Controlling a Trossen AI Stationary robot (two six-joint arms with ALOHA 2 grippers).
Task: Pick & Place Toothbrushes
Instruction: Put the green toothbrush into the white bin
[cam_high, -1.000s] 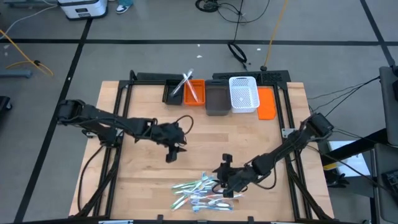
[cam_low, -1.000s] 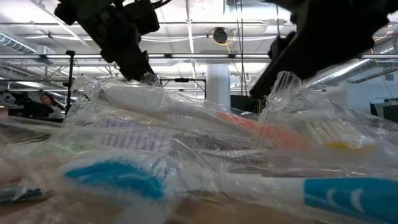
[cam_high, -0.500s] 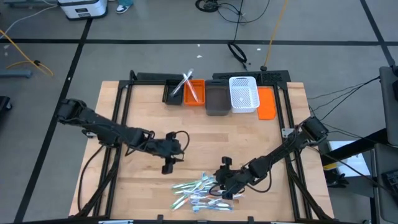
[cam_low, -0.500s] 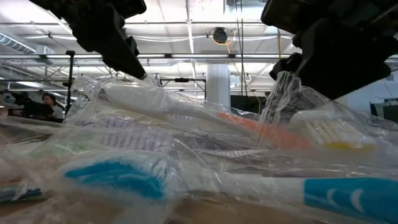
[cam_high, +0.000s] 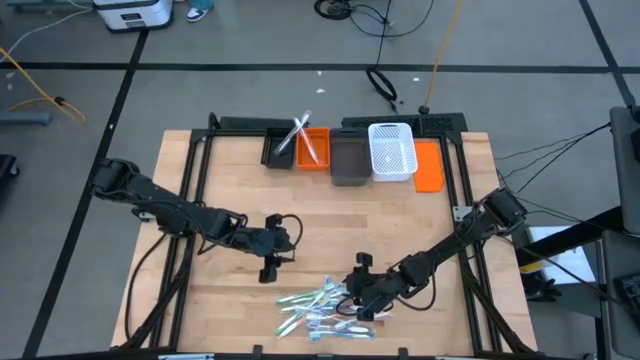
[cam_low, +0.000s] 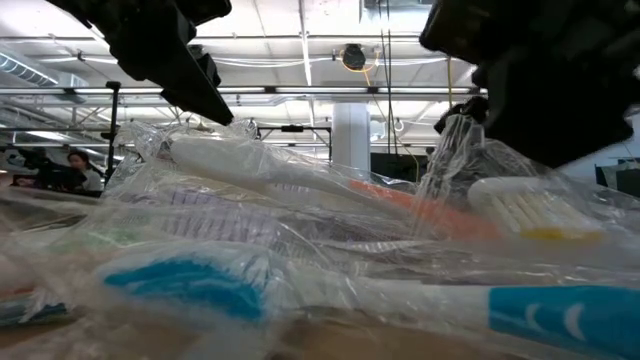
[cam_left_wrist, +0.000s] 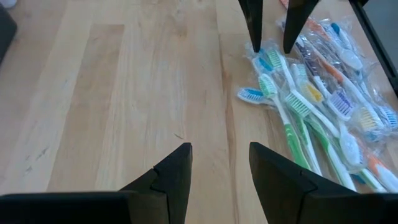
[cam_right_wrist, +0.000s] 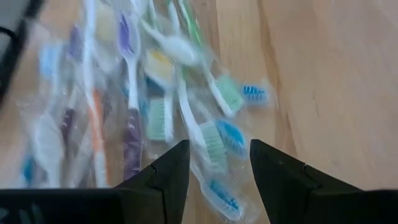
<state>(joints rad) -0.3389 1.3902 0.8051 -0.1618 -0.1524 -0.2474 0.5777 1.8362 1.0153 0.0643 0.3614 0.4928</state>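
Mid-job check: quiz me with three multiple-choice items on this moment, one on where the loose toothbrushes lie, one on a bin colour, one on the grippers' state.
1. The pile of toothbrushes lies:
A. at the table's near edge
B. in the white basket
C. on the floor

2. The bin holding two toothbrushes is:
A. white
B. orange
C. blue

3. The left gripper and right gripper are:
A. both shut on toothbrushes
B. both open and empty
C. one open, one shut

Answers:
1 A, the high view shows them on the wood, far from the bins.
2 B, its walls are orange.
3 B, each wrist view shows a bare gap between the fingers.
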